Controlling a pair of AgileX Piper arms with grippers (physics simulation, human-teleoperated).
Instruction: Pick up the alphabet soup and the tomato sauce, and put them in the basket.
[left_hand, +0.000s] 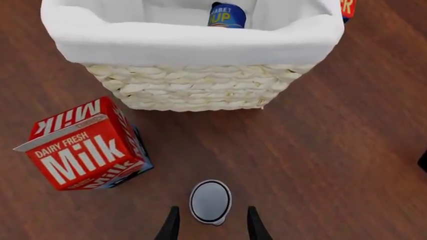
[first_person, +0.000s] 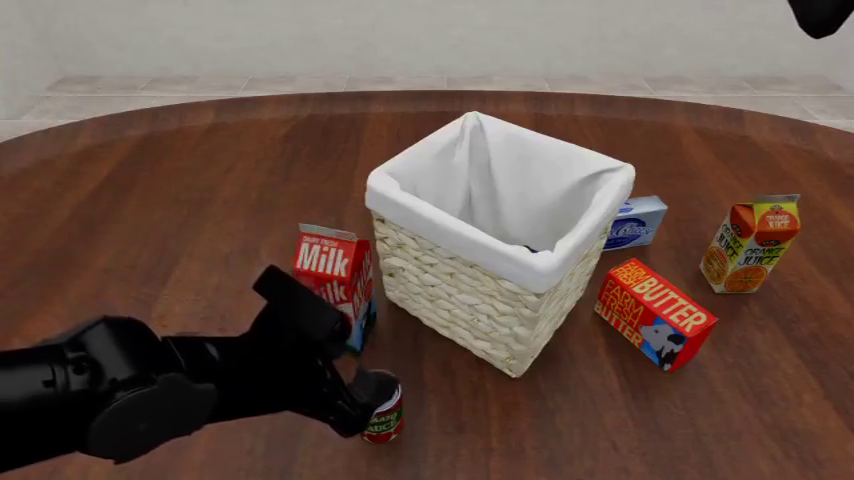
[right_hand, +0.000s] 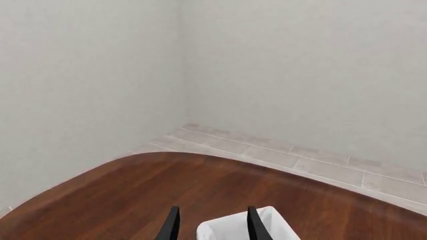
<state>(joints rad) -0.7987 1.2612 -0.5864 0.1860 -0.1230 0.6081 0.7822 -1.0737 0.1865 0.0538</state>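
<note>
L hand (left_hand: 209, 225) released, fingers either side of small red-and-green-label tin can w/ silver top (left_hand: 211, 201), upright on dark wood tabletop (left_hand: 320, 165) near tall cream wicker basket (left_hand: 193, 87). Blue-yellow can (left_hand: 227, 15) inside basket. R hand (right_hand: 209, 225) released, raised high.
</note>
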